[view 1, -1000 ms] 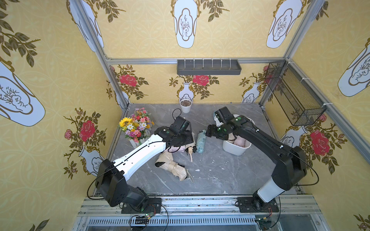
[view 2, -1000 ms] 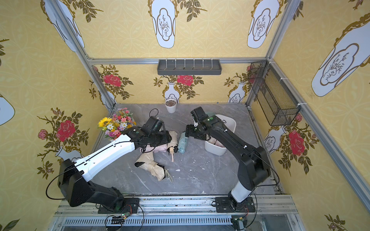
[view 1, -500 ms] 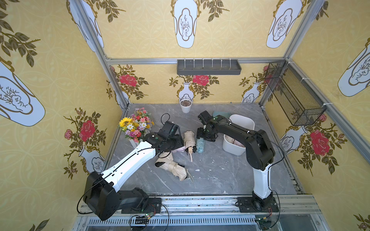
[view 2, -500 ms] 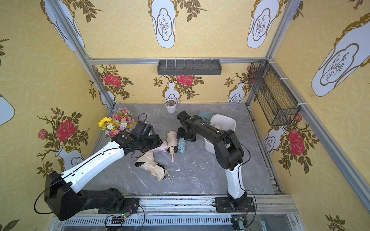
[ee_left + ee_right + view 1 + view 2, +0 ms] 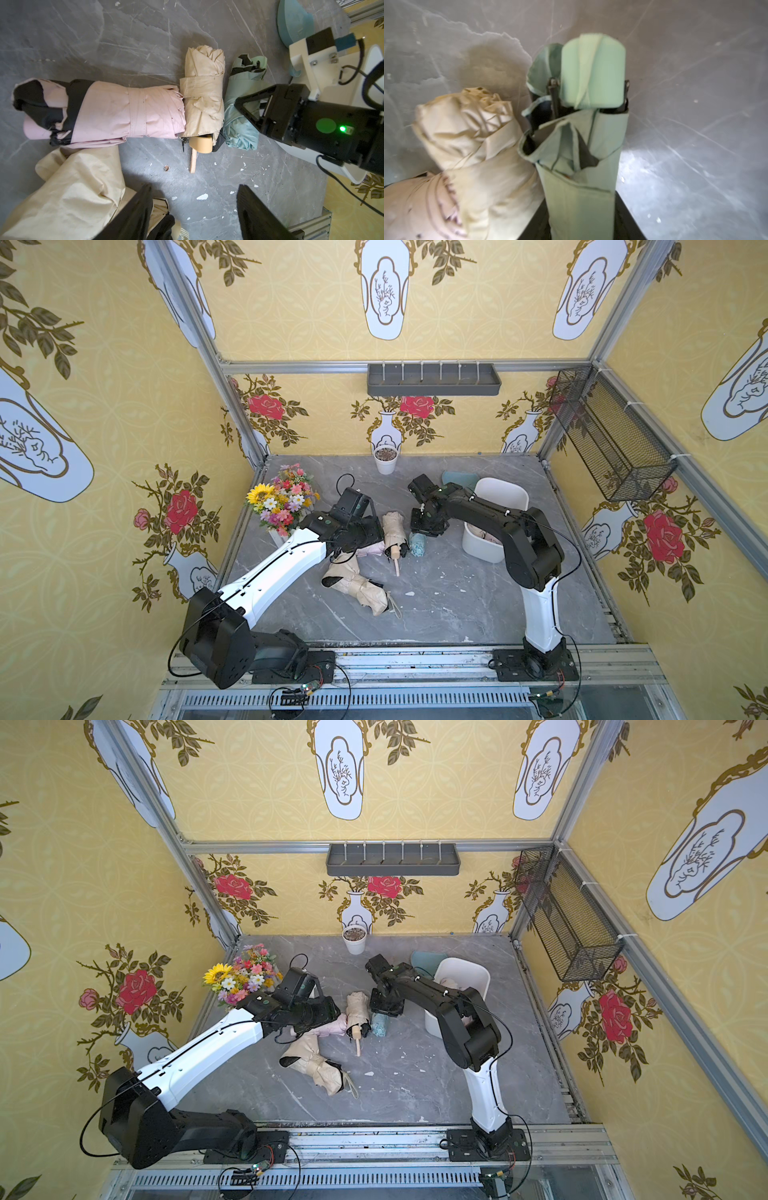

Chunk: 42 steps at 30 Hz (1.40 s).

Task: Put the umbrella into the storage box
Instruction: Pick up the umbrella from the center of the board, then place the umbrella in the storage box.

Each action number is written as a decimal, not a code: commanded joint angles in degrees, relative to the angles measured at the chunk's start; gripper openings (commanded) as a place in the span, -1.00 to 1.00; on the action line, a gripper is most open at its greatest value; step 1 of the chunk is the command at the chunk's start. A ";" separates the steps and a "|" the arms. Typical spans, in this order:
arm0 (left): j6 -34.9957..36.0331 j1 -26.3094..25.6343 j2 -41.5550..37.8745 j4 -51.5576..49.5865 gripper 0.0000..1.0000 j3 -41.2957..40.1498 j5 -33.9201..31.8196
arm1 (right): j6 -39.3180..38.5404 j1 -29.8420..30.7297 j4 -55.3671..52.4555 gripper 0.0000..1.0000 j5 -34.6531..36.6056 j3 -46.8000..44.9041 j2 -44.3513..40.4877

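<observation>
umbrella: i see the green umbrella (image 5: pixel 239 133) lying on the grey table (image 5: pixel 436 605), touching a beige umbrella (image 5: pixel 203 93).
storage box: (image 5: pixel 482 549) nearby, apart from it.
right gripper: (image 5: pixel 424 529) jaws clamped on the green umbrella.
left gripper: (image 5: pixel 193 187) jaws wide, nothing between them.

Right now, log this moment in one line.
right gripper: shut on green umbrella | left gripper: open, empty | storage box: green umbrella not yet inside
</observation>
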 commanded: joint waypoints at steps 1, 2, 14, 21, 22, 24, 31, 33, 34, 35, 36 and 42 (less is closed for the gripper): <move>0.80 0.17 1.25 1.54 0.40 0.77 1.42 | -0.51 0.04 0.34 -0.31 1.14 -0.15 -2.26; 0.75 0.17 1.54 1.76 0.40 0.94 1.59 | -0.67 0.07 0.10 -0.33 0.98 -0.15 -2.80; 2.34 0.19 5.83 2.99 0.41 3.03 2.93 | -4.39 -2.01 -5.41 -0.38 -0.99 -1.05 -16.51; 3.66 0.17 10.69 3.37 0.40 6.79 3.49 | -8.45 -13.81 -8.77 -0.42 -7.76 -6.03 -29.60; 3.76 0.23 11.32 3.43 0.40 7.30 3.55 | -9.32 -16.27 -9.13 -0.43 -8.62 -6.67 -31.03; 3.94 0.21 12.31 3.67 0.40 7.95 3.77 | -11.14 -20.79 -9.83 -0.45 -10.34 -7.76 -32.75; 4.29 0.23 14.38 3.90 0.40 9.40 4.46 | -15.95 -29.47 -8.02 -0.46 -13.37 -10.17 -29.79; 4.42 0.22 14.62 3.90 0.40 9.45 4.46 | -16.60 -30.10 -6.84 -0.45 -13.12 -10.16 -27.47; 4.50 0.21 14.72 3.79 0.40 9.49 4.39 | -16.77 -30.31 -5.96 -0.45 -12.63 -10.39 -26.25; 4.56 0.17 14.81 3.79 0.40 9.50 4.37 | -17.09 -30.49 -5.26 -0.45 -12.31 -10.50 -25.16; 4.68 0.21 15.03 3.74 0.40 9.49 4.34 | -17.50 -30.53 -4.48 -0.44 -11.61 -10.52 -23.77; 4.86 0.19 17.24 4.15 0.40 10.26 4.63 | -19.69 -30.48 -0.20 -0.14 -11.07 -10.17 -17.75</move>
